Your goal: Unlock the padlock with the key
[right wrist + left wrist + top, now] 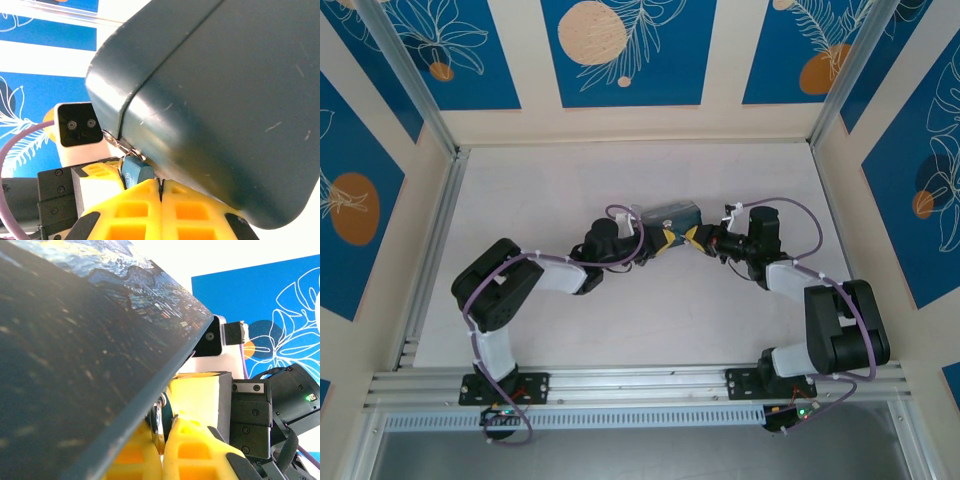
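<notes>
Bluish tiny padlock (135,172) hangs off the dark square tin (225,100); left hand (161,440) and right hand (160,187) sit closed there, key grip unclear; insertion needs fine alignment.

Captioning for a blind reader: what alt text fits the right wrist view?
The right gripper, yellow and shut, points at a small blue padlock hooked onto the edge of a big dark tin. The left arm's white camera block faces it.
</notes>
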